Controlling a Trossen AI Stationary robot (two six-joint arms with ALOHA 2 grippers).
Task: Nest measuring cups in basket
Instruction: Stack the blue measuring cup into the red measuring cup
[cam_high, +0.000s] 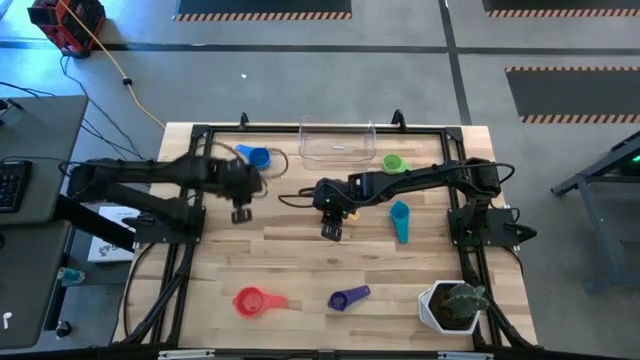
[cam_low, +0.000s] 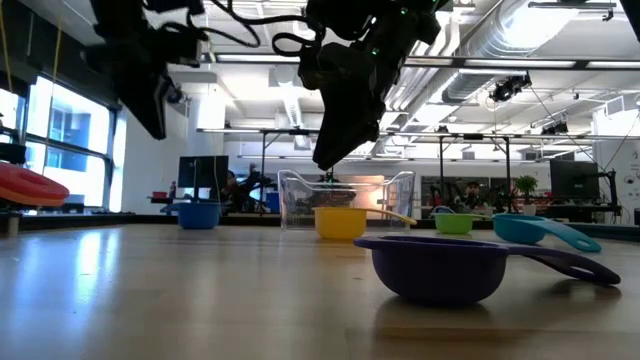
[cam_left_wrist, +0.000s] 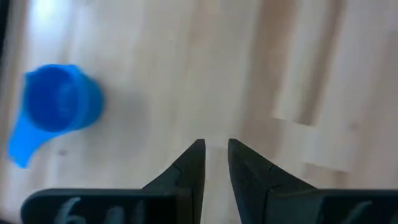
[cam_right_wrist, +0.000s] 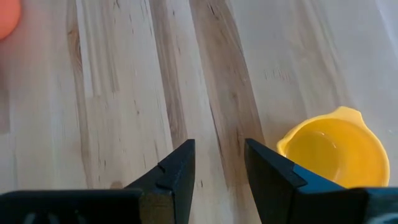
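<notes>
High view: the wooden counter (cam_high: 300, 260) carries the clear basket (cam_high: 337, 142) at its far edge, empty. The left pincer (cam_high: 241, 214) hangs open and empty near the blue cup (cam_high: 257, 157); the right pincer (cam_high: 331, 231), open and empty, hangs mid-counter beside the yellow cup (cam_right_wrist: 333, 152). Green (cam_high: 394, 163), teal (cam_high: 400, 216), purple (cam_high: 348, 297) and orange-red (cam_high: 250, 301) cups lie scattered apart.

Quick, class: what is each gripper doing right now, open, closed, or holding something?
Left gripper: open by a narrow gap, holding nothing, above bare table near the blue cup.
Right gripper: open, empty, beside the yellow cup.
</notes>
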